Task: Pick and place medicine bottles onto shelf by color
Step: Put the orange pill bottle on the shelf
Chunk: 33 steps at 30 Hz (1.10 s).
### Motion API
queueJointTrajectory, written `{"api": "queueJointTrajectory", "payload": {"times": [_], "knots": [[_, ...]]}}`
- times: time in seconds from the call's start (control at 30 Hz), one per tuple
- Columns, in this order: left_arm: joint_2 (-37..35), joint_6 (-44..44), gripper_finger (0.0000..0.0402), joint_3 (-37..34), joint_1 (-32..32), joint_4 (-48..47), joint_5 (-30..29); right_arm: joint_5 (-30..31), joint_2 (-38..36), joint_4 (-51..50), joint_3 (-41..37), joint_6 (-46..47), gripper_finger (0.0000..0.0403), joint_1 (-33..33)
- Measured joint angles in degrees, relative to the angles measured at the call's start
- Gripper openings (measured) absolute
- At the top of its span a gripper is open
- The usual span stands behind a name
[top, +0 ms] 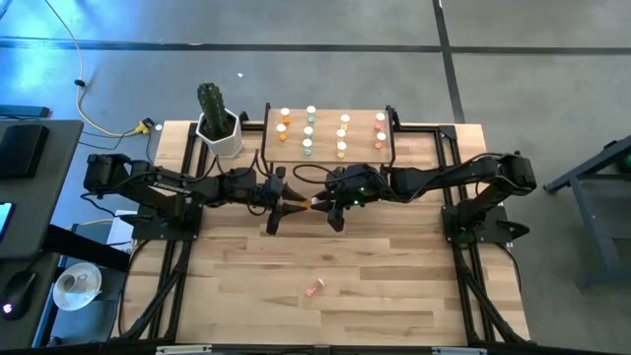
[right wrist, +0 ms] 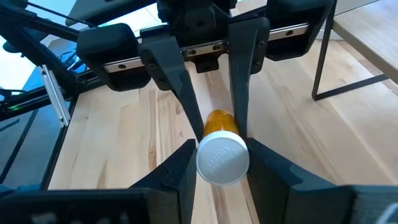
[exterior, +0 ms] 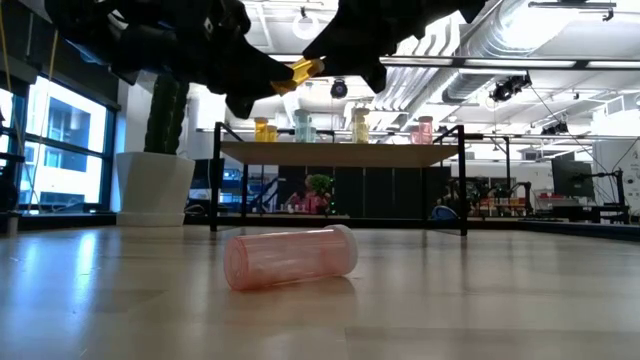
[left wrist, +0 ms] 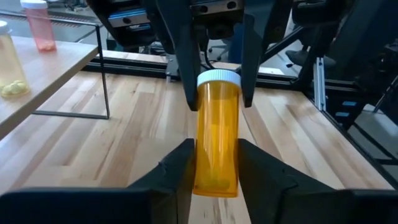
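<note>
An orange medicine bottle (top: pixel 305 204) with a white cap hangs in the air above the table's middle, between my two grippers. My left gripper (left wrist: pixel 214 149) is shut on its bottom end. My right gripper (right wrist: pixel 222 152) is shut on its cap end. A pink bottle (exterior: pixel 290 258) lies on its side on the table near the front. The shelf (top: pixel 325 155) stands at the far edge, with rows of orange, pale green, yellow and pink bottles upright on its top. My left gripper pinches the orange body near its bottom end (left wrist: pixel 214 171) between its two fingers. It comes about level from the table's left, fingers along the bottle. The bottle is clear of the table, cap pointing away. My right gripper pinches the white cap (right wrist: pixel 222 160) between its two fingers. It comes from the table's right, slanting a little downward, in line with the bottle. The orange body (right wrist: pixel 219 121) reaches away toward the left gripper.
A cactus in a white pot (top: pixel 217 126) stands at the far left, beside the shelf. The shelf's black legs (left wrist: pixel 102 74) rise close behind the grippers. Bare wood lies between the grippers and the pink bottle.
</note>
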Motion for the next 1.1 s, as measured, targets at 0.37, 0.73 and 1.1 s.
{"api": "queueJointTrajectory", "payload": {"times": [0.37, 0.73, 1.1], "knots": [[0.0, 0.5, 0.0091, 0.0, 0.0, 0.0, -0.4, -0.8, 0.0, 0.0, 0.0, -1.5, 0.0108, -1.3], [0.0, 1.0, 0.0092, 0.0, 0.0, -0.2, -0.4, -0.7, 0.0, 0.0, 0.0, -2.9, 0.0137, -1.3], [0.0, 2.0, 0.0092, 0.0, 0.0, 0.0, -0.9, 0.0, -1.1, 4.3, -0.1, -5.1, 0.0237, -1.9]]}}
